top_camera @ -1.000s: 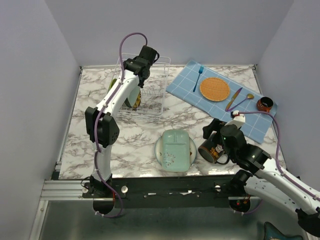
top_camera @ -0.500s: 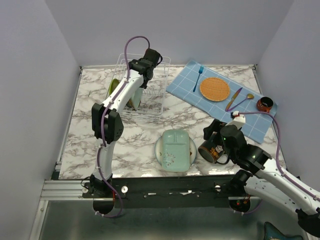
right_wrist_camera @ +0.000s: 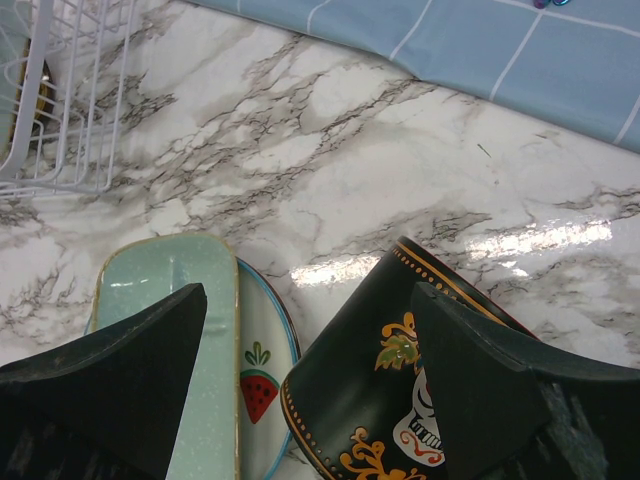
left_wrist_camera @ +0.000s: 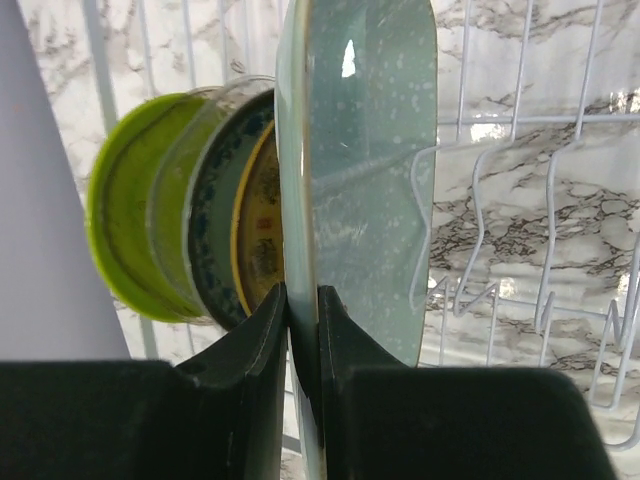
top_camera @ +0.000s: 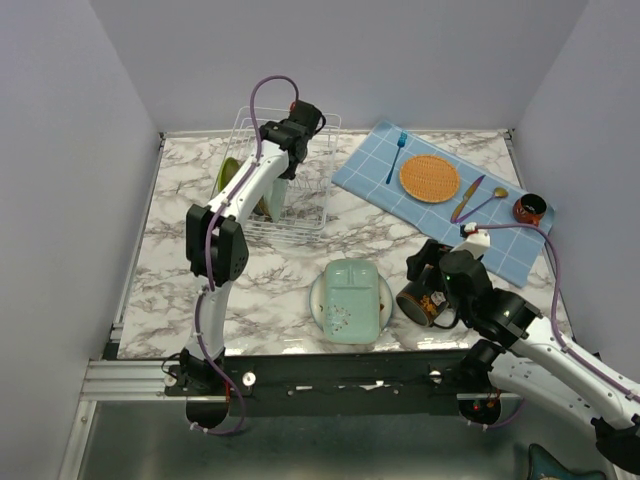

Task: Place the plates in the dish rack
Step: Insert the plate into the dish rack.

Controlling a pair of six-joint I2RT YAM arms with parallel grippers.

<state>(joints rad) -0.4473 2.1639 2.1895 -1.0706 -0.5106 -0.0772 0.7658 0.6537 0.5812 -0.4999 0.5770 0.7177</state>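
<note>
Lime-green, teal-patterned and brownish plates (left_wrist_camera: 215, 230) already standing on edge at the left of the dish rack (left_wrist_camera: 591, 118); just right of them, a pale green speckled plate (left_wrist_camera: 370, 180) held upright, pinched narrowly at its rim by the left gripper (left_wrist_camera: 303, 300); slotting step in hand; perhaps not yet seated, bottom edge hidden behind the fingers (left_wrist_camera: 250, 360); next, lower between prongs (left_wrist_camera: 415, 230), then let go. Further right, on the table (top_camera: 180, 255), mint-green square plate (top_camera: 350, 293) atop the watermelon plate (right_wrist_camera: 262, 385), both waiting; right gripper (right_wrist_camera: 305, 340) spread wide above the black mug (right_wrist_camera: 370, 420).
</note>
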